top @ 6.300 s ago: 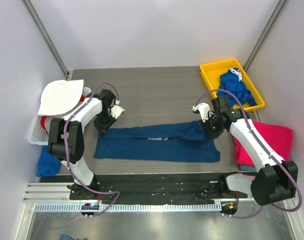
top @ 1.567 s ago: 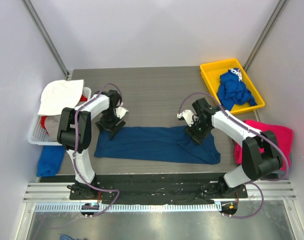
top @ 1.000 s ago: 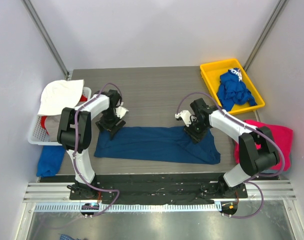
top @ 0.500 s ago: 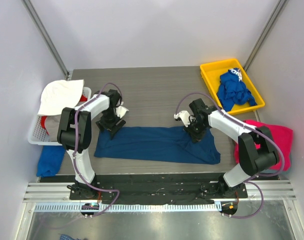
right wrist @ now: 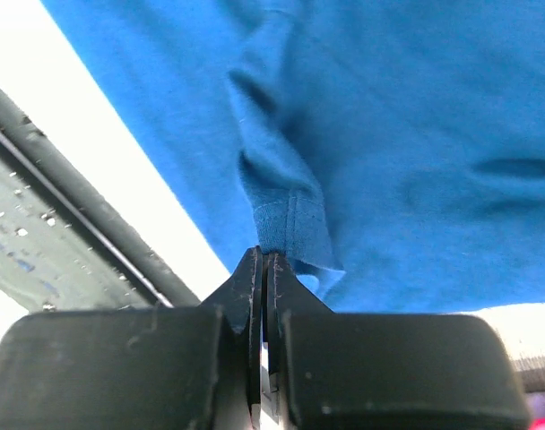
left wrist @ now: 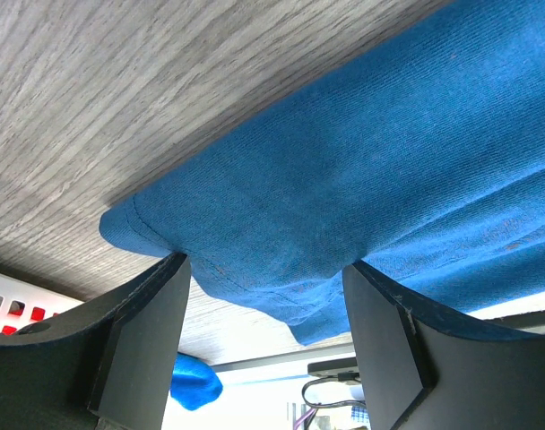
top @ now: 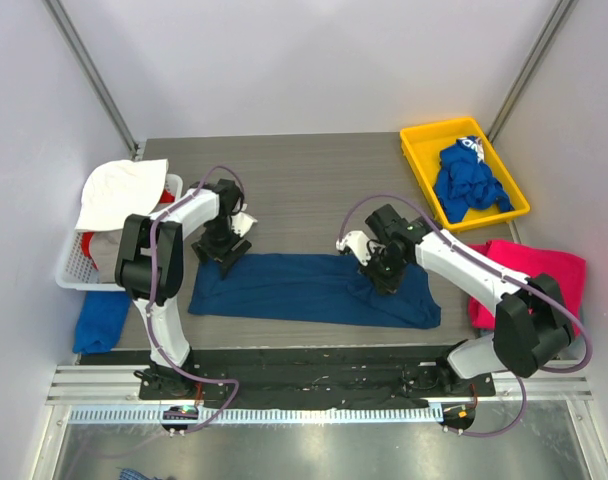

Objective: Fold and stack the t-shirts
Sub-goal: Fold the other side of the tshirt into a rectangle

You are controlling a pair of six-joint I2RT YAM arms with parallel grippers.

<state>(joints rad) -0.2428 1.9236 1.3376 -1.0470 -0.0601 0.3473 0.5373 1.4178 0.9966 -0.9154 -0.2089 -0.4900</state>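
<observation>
Top external view has the navy t-shirt [top: 304, 288] lying flat in a long strip on the table [top: 304, 190], down toward 6 o'clock, near the arm bases. The pink t-shirt [top: 544, 275] lies at 3 o'clock by the table edge. The royal-blue t-shirt [top: 469, 180] is bunched up in the yellow tray [top: 424, 140] at 2 o'clock.

The right gripper [top: 376, 275] is over the middle of the strip's right part, at about 4 o'clock. Its wrist view shows the fingers pressed together on a small fold of hem, so it looks like it has a tiny pinch of the navy shirt. The left gripper [top: 222, 252] is at the strip's far corner, at 9 o'clock. Its fingers stand wide apart with the shirt corner between them, holding nothing.

The job now looks like drawing the right gripper's pinch of cloth leftward over the shirt. To do it well, the right fingers should stay closed until the cloth is laid over. The right arm should move level and slow. The right pinch is small, so a hard pull could let the hem slip out.
</observation>
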